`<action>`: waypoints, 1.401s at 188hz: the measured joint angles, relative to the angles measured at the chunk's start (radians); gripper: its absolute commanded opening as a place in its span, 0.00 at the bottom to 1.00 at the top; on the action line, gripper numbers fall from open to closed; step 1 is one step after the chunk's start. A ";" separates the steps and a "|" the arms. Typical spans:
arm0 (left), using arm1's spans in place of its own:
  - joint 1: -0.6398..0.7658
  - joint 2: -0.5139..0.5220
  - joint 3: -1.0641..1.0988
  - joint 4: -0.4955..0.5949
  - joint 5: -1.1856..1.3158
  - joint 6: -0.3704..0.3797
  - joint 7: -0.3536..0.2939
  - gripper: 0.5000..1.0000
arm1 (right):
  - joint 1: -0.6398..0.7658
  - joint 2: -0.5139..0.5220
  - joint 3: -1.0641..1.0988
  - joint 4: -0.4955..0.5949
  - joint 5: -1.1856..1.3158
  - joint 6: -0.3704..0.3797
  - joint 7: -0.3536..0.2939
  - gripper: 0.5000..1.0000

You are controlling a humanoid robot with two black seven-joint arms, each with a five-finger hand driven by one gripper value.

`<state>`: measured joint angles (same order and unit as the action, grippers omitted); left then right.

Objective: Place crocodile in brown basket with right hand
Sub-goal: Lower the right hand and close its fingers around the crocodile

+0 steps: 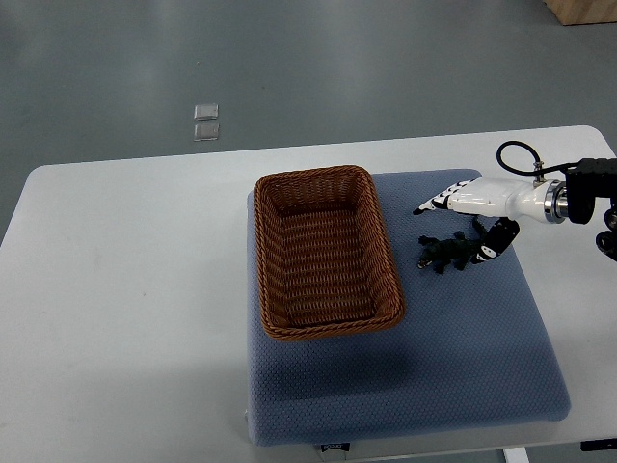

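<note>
A small dark toy crocodile (446, 253) lies on the blue mat (463, 328), just right of the brown wicker basket (324, 320). My right hand (463, 222) comes in from the right edge and hovers over the crocodile. Its white fingers (439, 200) stretch out beyond the toy's far side, and the thumb (496, 241) hangs down by its right end. The hand is open and holds nothing. The basket's inside is bare. My left arm does not show.
The blue mat lies on a white table (125, 289). Two small clear squares (206, 122) sit on the grey floor beyond the table's far edge. A wooden corner (583, 10) shows at the top right.
</note>
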<state>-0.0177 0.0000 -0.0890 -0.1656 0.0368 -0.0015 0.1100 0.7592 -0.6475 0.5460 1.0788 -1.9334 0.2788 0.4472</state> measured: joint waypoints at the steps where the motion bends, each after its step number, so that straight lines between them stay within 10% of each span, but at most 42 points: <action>1: 0.000 0.000 0.000 0.000 0.000 0.000 0.000 1.00 | 0.000 0.000 -0.001 -0.001 -0.002 0.000 0.000 0.87; 264: 0.000 0.000 0.000 0.000 0.000 0.000 0.000 1.00 | -0.003 0.031 -0.041 -0.048 -0.067 -0.043 0.013 0.53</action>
<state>-0.0175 0.0000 -0.0890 -0.1657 0.0368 -0.0015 0.1101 0.7561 -0.6165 0.5055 1.0308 -2.0003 0.2362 0.4600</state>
